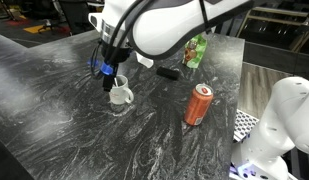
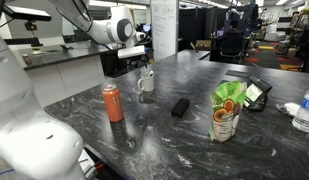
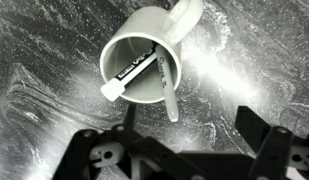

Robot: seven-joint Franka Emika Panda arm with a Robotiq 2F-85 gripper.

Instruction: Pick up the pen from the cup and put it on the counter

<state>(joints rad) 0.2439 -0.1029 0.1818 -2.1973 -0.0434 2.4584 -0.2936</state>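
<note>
- White cup (image 3: 149,60) stands upright on the marble-veined counter (image 1: 54,120), directly under your gripper (image 3: 174,150).
- Dark pen (image 3: 137,68) leans inside the cup.
- Your jaws are spread wide, holding nothing.
- Orange can (image 1: 199,104) stands well apart.

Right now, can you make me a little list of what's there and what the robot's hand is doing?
hand: open, above the cup, holding nothing
cup: small white ceramic mug, upright on the counter
pen: thin dark pen, leaning inside the mug
can: orange-red drinks can, upright, apart from the mug
block: short black block, lying flat
counter: dark stone counter with white veins
</note>
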